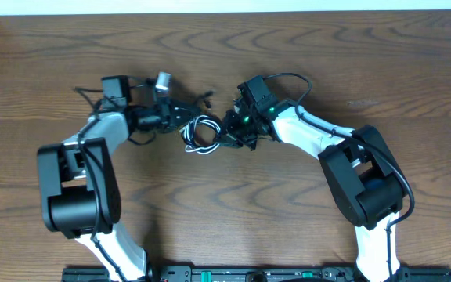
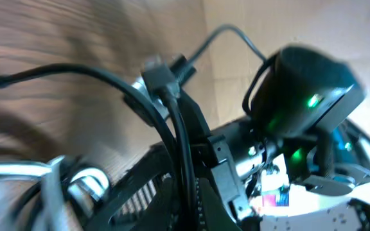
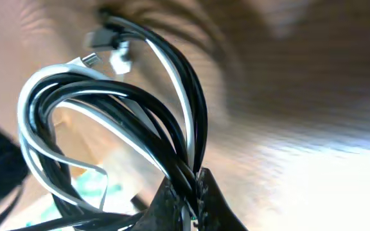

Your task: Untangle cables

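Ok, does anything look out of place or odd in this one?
Nothing spilled or damaged. The only mess is the cables, black and white cords looped into one tangle between the left tool and right tool. The right tool is shut on several strands at once, not a single cord.

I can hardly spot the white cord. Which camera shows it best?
The right wrist view: the white cord loops large among the black cords. Overhead it is a tiny loop; the left wrist view is too blurred to tell.
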### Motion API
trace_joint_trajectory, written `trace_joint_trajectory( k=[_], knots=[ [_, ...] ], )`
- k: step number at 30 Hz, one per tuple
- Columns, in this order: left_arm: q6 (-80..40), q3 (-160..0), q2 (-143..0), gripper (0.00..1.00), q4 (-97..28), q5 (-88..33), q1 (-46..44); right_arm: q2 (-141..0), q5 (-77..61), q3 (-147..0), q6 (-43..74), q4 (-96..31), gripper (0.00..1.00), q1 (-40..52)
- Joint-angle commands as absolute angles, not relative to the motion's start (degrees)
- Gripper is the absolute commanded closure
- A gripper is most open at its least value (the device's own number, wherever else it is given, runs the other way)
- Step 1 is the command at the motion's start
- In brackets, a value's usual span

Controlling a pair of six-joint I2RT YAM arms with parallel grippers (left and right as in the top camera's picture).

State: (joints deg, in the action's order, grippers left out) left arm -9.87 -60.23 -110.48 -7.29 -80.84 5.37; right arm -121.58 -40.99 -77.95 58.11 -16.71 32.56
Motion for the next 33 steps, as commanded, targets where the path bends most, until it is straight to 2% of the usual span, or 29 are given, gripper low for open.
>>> trace_joint_trajectory(
  k=[1, 11, 25, 28, 33],
  knots=[
    [-7.3, -60.2, -108.8, 0.92, -7.0, -81.6, 2.9, -121.8, -47.9, -79.9, 58.1, -14.5, 0.99, 30.9],
    [-7.3, -60.2, -108.8, 0.93, -6.7, -80.9, 2.8, -121.8, -56.2, -79.8, 60.3, -11.9, 0.99, 25.1],
    [-7.6, -60.2, -108.8, 0.92, -7.2, -72.8, 1.6, -121.8, -58.7, -79.8, 64.7, -6.6, 0.99, 24.8],
    [-7.6, -60.2, -108.8, 0.83, -7.2, -72.8, 1.3, -121.8, -58.7, -79.8, 64.7, -6.6, 0.99, 24.8],
    [-7.6, -60.2, -108.7, 0.49, -7.2, -72.8, 1.5, -121.8, -59.6, -79.8, 64.4, -6.6, 0.99, 24.8]
  ],
)
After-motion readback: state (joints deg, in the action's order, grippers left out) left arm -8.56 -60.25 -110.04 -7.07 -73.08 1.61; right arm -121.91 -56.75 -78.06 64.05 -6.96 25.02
